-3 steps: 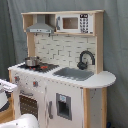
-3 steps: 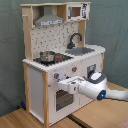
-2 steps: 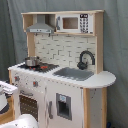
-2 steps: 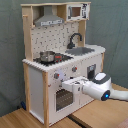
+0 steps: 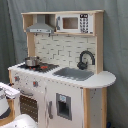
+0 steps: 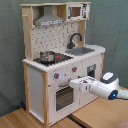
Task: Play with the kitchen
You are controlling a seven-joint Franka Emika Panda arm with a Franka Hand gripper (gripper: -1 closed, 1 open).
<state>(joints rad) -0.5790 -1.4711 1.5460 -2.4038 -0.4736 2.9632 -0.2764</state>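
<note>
Grey curtain hung behind the kitchen [image 6: 62,60], which stood on a wooden floor [image 6: 95,116] with a pot [image 6: 47,56] on its stove, while the gripper [image 6: 75,83] was held short of the oven front below the knobs, not touching it, fingers' spacing indiscernible.

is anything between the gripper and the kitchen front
Nothing visible. In the second exterior view the gripper is some way out from the kitchen front, just above the oven door and below the knobs.
</note>
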